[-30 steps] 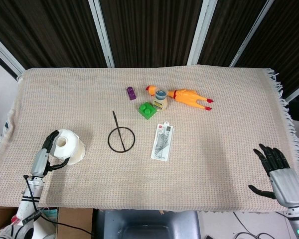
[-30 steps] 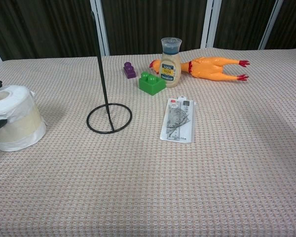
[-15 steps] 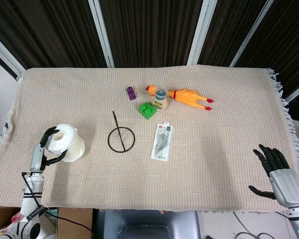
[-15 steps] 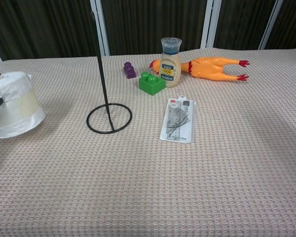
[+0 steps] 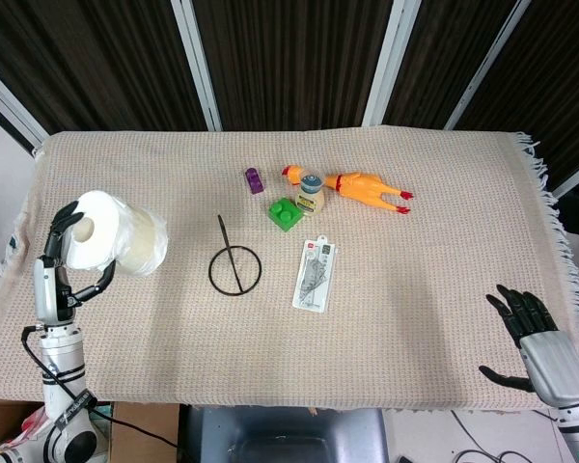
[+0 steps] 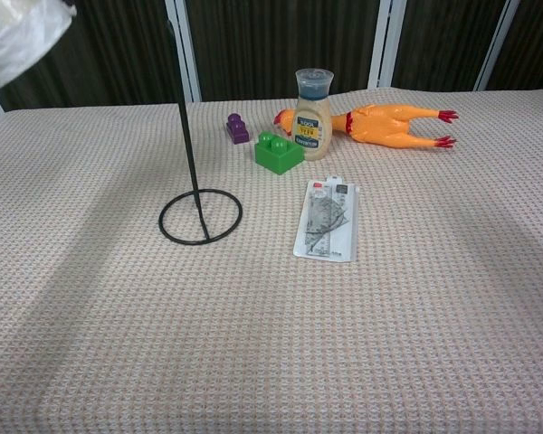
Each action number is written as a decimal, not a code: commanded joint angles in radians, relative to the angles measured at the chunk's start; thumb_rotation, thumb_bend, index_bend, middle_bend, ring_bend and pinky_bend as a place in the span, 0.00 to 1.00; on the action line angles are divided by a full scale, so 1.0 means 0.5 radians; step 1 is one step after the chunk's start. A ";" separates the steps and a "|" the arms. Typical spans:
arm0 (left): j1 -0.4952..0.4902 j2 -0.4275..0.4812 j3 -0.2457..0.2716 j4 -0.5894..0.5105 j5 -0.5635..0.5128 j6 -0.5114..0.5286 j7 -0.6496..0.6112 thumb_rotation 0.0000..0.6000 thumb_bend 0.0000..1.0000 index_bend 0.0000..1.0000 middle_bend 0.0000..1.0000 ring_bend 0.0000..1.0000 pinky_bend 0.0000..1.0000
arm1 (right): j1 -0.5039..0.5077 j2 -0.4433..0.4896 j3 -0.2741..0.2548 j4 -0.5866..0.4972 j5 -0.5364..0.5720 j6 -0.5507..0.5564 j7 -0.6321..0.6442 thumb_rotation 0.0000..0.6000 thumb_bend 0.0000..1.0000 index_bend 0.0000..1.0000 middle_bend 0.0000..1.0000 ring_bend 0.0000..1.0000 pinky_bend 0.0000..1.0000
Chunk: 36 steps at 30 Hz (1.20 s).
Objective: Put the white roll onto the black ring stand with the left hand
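Lifting since a second ago: in head view our left hand (image 5: 60, 260) grips the white roll (image 5: 118, 243) clear of the woven cloth (image 5: 415, 251), left of the black ring stand (image 5: 234, 267). Right hand (image 5: 540, 338) idles, fingers spread. Chest view: only the roll's soft crinkled edge shows beside the thin wire post; threading remains.

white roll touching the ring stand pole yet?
Apart. In the head view the white roll, held up by the left hand, shows bare cloth between it and the black ring stand.
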 commanded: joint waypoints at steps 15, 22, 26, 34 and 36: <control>-0.443 -0.174 -0.171 -0.258 -0.102 -0.196 0.806 1.00 0.74 0.70 0.92 0.90 1.00 | 0.003 0.037 -0.004 0.010 -0.010 0.008 0.078 1.00 0.00 0.00 0.00 0.00 0.00; -0.524 -0.221 -0.183 -0.232 -0.140 -0.246 0.920 1.00 0.74 0.70 0.92 0.90 1.00 | -0.004 0.047 -0.002 0.012 -0.010 0.026 0.102 1.00 0.00 0.00 0.00 0.00 0.00; -0.551 -0.231 -0.189 -0.207 -0.194 -0.282 0.969 1.00 0.75 0.70 0.92 0.90 1.00 | -0.009 0.054 -0.003 0.013 -0.017 0.039 0.118 1.00 0.00 0.00 0.00 0.00 0.00; -0.567 -0.226 -0.178 -0.190 -0.250 -0.318 0.996 1.00 0.75 0.70 0.92 0.90 1.00 | -0.011 0.061 -0.002 0.017 -0.018 0.044 0.135 1.00 0.00 0.00 0.00 0.00 0.00; -0.571 -0.223 -0.174 -0.192 -0.255 -0.324 1.001 1.00 0.75 0.70 0.92 0.90 1.00 | -0.012 0.061 -0.002 0.017 -0.019 0.047 0.134 1.00 0.00 0.00 0.00 0.00 0.00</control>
